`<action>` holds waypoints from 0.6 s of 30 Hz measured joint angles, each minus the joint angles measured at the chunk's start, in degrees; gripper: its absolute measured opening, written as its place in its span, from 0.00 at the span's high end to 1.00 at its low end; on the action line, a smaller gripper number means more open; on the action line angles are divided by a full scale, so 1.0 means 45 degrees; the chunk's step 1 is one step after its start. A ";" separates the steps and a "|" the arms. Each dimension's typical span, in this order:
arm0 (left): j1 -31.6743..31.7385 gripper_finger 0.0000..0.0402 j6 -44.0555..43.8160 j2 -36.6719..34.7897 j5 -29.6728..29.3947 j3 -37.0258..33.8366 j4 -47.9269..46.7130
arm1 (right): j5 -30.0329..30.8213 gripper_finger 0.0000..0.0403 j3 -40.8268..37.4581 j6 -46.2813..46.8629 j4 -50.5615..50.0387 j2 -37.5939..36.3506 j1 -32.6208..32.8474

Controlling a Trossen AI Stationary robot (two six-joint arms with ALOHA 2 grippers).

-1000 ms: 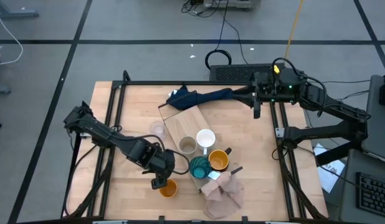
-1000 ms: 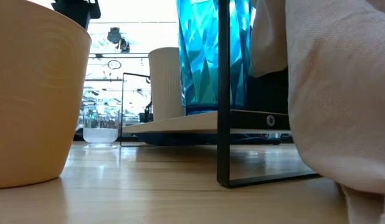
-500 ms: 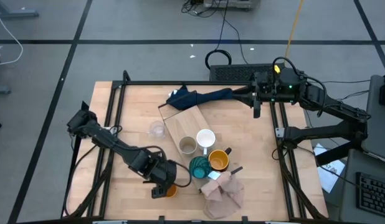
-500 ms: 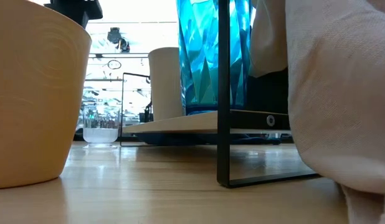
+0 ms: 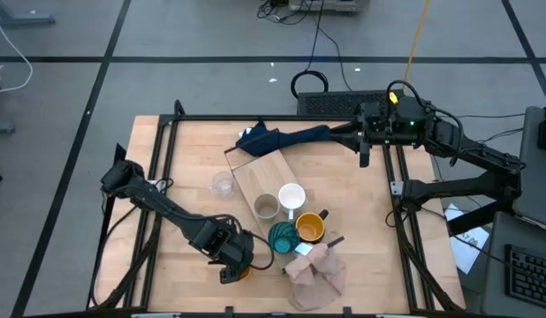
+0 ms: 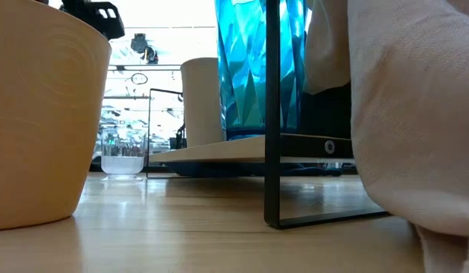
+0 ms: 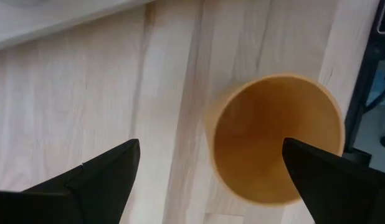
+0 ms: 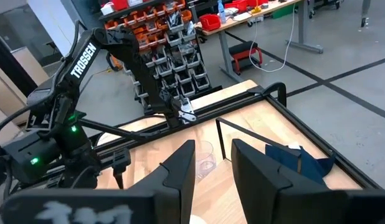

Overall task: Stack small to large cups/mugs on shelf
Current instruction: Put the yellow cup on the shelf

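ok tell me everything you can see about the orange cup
The orange cup is a plain, handleless, round cup with a smooth matte wall that tapers toward the base; the material looks like plastic. It stands upright and empty on the wooden table, near the front edge, off the shelf and left of the teal cup. The left gripper hangs right above it, fingers open, one either side of the rim, not touching it.

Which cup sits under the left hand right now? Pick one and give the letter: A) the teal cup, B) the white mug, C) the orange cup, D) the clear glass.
C: in the left wrist view the left hand hovers with its fingers spread wide over the open mouth of the orange cup, which stands on the table, off the shelf.
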 joint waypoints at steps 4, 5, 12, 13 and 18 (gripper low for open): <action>0.0053 0.02 -0.0189 -0.0019 -0.0380 0.0000 0.0003 | -0.0007 0.76 0.0000 0.0031 -0.0001 0.0002 0.0000; 0.0062 0.02 -0.0245 -0.0019 -0.0375 0.0000 0.0003 | -0.0008 0.76 0.0000 0.0028 -0.0005 -0.0002 0.0000; 0.0053 0.02 -0.0453 -0.0019 -0.0587 0.0000 0.0057 | -0.0037 0.76 0.0000 0.0024 -0.0005 -0.0002 0.0000; 0.0050 0.02 -0.0453 -0.0019 -0.0589 0.0000 0.0057 | -0.0045 0.76 0.0000 0.0042 -0.0003 0.0002 0.0000; 0.0015 0.02 -0.0554 -0.0019 -0.0613 0.0000 0.0061 | -0.0056 0.76 0.0000 0.0086 -0.0005 -0.0002 0.0000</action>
